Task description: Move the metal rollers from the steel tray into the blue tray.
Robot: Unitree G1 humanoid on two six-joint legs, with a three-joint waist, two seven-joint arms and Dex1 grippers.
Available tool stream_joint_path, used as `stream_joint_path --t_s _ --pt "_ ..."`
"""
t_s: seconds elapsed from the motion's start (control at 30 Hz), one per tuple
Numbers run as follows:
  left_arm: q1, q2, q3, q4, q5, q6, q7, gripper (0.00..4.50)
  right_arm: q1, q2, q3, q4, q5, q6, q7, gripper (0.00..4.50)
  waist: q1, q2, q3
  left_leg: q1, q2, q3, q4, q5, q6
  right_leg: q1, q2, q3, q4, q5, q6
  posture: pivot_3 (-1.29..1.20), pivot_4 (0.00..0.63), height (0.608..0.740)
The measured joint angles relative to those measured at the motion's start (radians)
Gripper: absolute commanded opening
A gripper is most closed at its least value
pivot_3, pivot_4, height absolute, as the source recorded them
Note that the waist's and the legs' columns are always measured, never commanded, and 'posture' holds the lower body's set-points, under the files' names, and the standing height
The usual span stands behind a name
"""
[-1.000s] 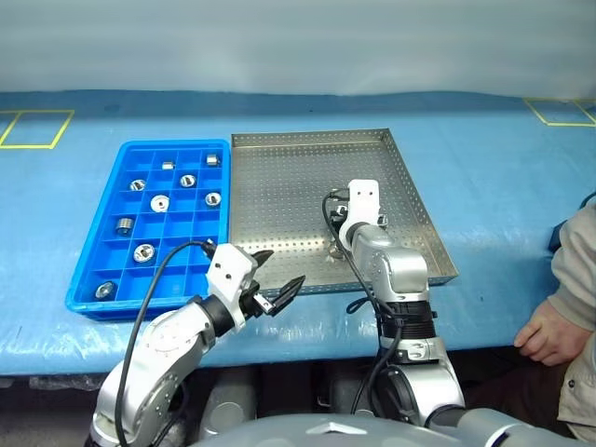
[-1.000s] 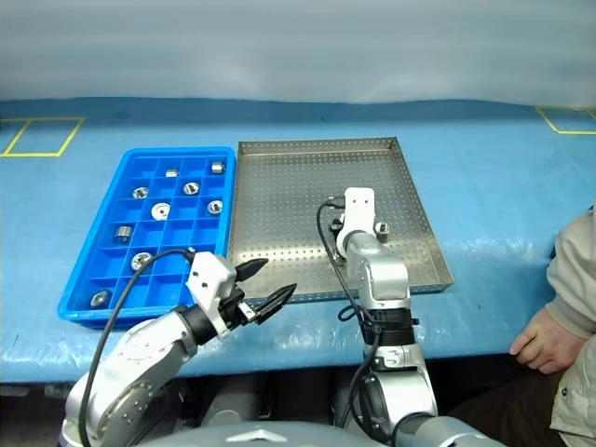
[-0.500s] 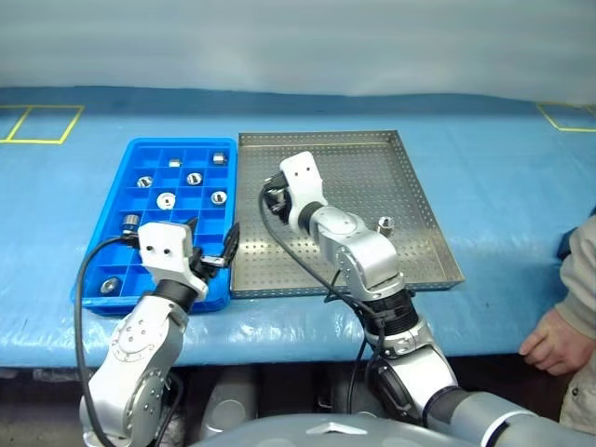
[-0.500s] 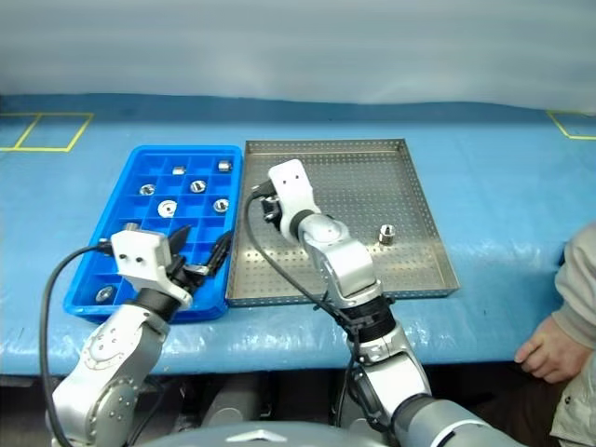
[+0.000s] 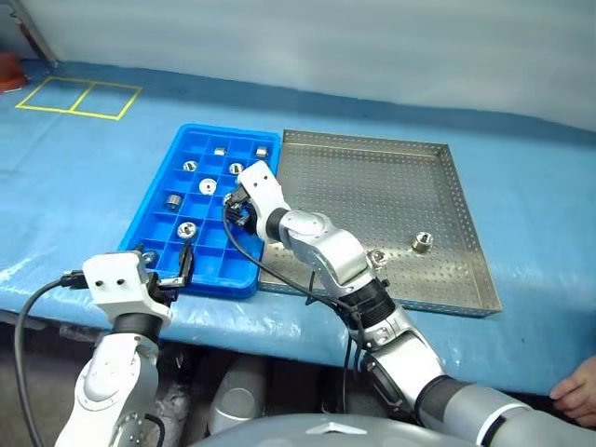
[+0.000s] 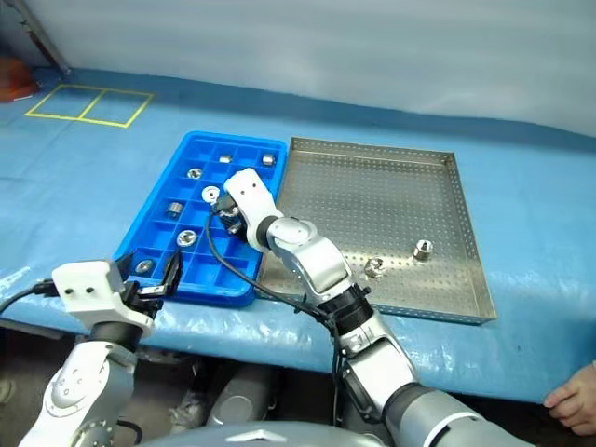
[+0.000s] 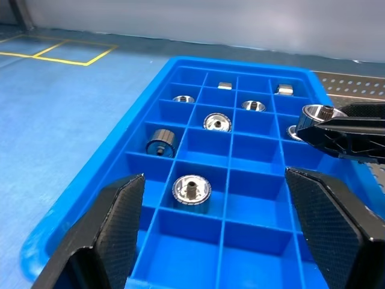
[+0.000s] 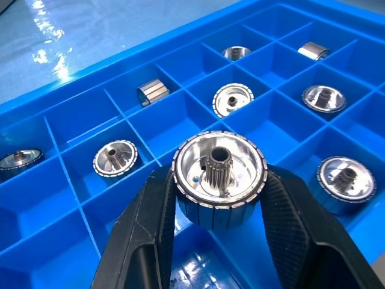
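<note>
Inside the blue tray (image 5: pixel 149 233) nine metal rollers (image 7: pixel 191 191), steel tray (image 5: pixel 470 270) two

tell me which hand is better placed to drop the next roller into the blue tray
Right. The right hand already grips a roller above the blue tray; the left hand is open and holds nothing.

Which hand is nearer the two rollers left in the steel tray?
Right. The right hand, gripping a roller, is over the blue tray beside the steel tray. The left hand sits open at the blue tray's near edge, farther from those rollers.
</note>
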Motion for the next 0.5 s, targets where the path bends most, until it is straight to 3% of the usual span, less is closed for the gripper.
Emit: stream_joint_path --t_s 0.5 --pt "-0.034 -0.002 -0.024 -0.001 0.002 -0.010 0.000 4.07 -0.079 -0.003 -0.038 0.215 -0.016 -0.120 0.004 1.69 0.109 0.000 0.000 -0.004 -0.003 0.000 0.000 -0.001 -0.004 -0.003 0.001 -0.008 0.000 0.001 0.002 0.52 0.150 0.740"
